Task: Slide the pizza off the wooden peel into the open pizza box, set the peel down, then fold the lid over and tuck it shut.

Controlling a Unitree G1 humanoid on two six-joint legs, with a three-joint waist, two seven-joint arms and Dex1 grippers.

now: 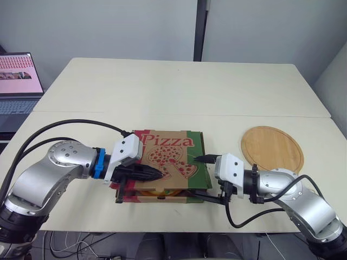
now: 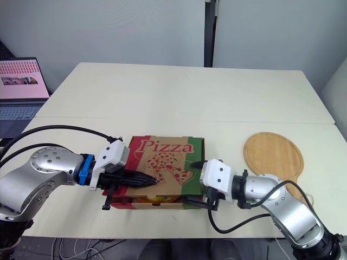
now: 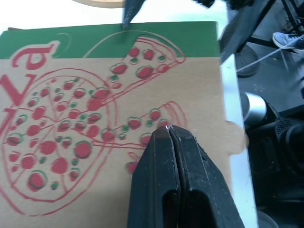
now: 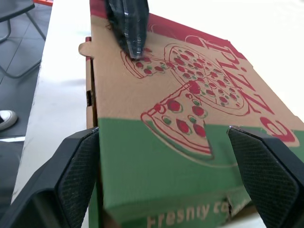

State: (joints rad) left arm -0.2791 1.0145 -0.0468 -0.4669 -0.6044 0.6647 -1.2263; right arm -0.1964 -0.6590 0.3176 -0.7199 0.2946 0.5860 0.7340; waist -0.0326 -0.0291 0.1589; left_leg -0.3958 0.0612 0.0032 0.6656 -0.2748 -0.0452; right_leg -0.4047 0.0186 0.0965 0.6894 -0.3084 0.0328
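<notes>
We see the pizza box [image 1: 168, 160] near the front edge of the table [image 1: 179, 92], a little left of the middle. Its printed lid [image 1: 171, 146] is folded down over the base. The lid does not sit flush. Along the front a narrow gap is open, and in it we make out a strip of orange and yellow that looks like the pizza [image 1: 158, 191]. A small tab sticks out from the lid's front edge, untucked.

The left gripper [image 1: 158, 174] lies on top of the lid, reaching in from the left. Its two black fingers [image 3: 166, 180] are pressed tight together with nothing between them, and their tips rest on the pizza drawing near the lid's front half.

The right gripper [image 1: 196, 177] is at the box's right side, where the green band runs. Its fingers [image 4: 76, 175] are spread wide, one at the far part of that side and one at the near corner, so the box's edge sits between them. We cannot tell whether either finger touches the cardboard.

The round wooden peel [image 1: 272, 149] lies flat on the table to the right of the box, apart from it and bare. Off the table's far left, a laptop [image 1: 19, 81] stands open with its screen lit.
</notes>
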